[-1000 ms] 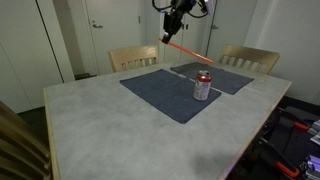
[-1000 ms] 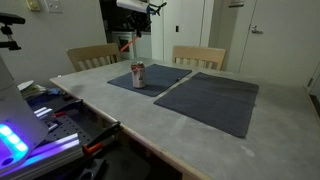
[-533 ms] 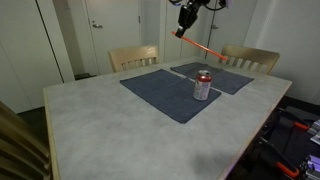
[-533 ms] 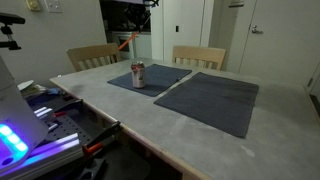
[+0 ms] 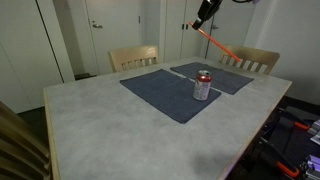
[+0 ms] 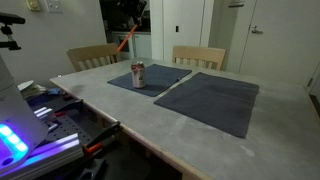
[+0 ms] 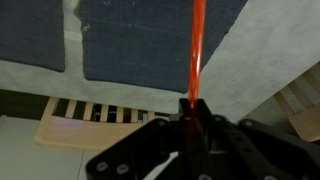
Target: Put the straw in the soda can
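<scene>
The hand (image 5: 203, 12) hung high over the far side of the worktop (image 5: 100, 125), clamped shut on one end of the straw (image 5: 215, 43). The rest of the straw slanted down and away from it in mid-air. The soda can (image 5: 203, 86) stood upright well below, on the nearer of two dark placemats (image 5: 160, 95). Nothing was touching it.

To my eye the trouble lay in the straw's length. Held only at one end and tilted, its free tip would magnify any small wobble at the wrist, and the can's mouth looked like a small target in a flat silver lid. From where I stood I could not make out which way the opening faced. If the tip came down off-centre it would strike the lid or rim. Then the straw might bow or twist in the fingers, or a light can might be nudged across the cloth or tipped over.

The straw was a thin, straight, smooth red-orange rod, glossy in the wrist view (image 7: 197, 50). The can was a small red cylinder with pale markings. The mats looked like matte, finely woven fabric, the worktop pale and mottled like stone. Slatted, light wooden chairs (image 5: 133, 57) stood behind.
</scene>
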Controlling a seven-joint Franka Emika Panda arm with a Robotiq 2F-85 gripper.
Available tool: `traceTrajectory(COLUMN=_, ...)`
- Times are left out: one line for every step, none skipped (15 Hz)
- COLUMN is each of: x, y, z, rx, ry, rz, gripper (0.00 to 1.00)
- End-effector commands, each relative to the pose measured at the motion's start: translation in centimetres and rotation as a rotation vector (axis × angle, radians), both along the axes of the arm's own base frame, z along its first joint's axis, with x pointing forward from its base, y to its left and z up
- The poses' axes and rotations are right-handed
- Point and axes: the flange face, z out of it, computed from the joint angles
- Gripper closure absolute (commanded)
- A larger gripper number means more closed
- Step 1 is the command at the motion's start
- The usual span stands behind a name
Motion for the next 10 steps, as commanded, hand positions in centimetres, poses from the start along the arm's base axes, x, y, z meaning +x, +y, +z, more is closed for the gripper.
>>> traceTrajectory(x=-0.5, y=0.0, z=0.1, rx=-0.002, ry=-0.005, rz=0.001, gripper=0.91)
traceTrajectory(x=-0.8, y=0.0, z=0.2, rx=-0.001, ry=-0.009, rz=0.002, gripper=0.91)
traceTrajectory(x=-0.9, y=0.0, z=0.2, rx=-0.002, ry=-0.010, rz=0.002, gripper=0.91)
traceTrajectory(x=-1.0, y=0.0, z=0.2, rx=-0.002, ry=-0.011, rz=0.002, gripper=0.91)
traceTrajectory(x=-0.9, y=0.0, z=0.2, rx=0.000, ry=-0.018, rz=-0.004, gripper=0.98)
traceTrajectory(x=-0.9, y=-0.2, z=0.2, rx=0.002, ry=-0.025, rz=-0.004, gripper=0.98)
traceTrajectory(x=-0.8, y=-0.3, z=0.2, rx=0.006, ry=-0.030, rz=-0.011, gripper=0.98)
traceTrajectory(x=-0.6, y=-0.7, z=0.3, rx=0.009, ry=-0.041, rz=-0.016, gripper=0.98)
traceTrajectory(x=-0.5, y=-1.0, z=0.5, rx=0.014, ry=-0.051, rz=-0.022, gripper=0.98)
traceTrajectory(x=-0.4, y=-1.3, z=0.7, rx=0.017, ry=-0.064, rz=-0.030, gripper=0.98)
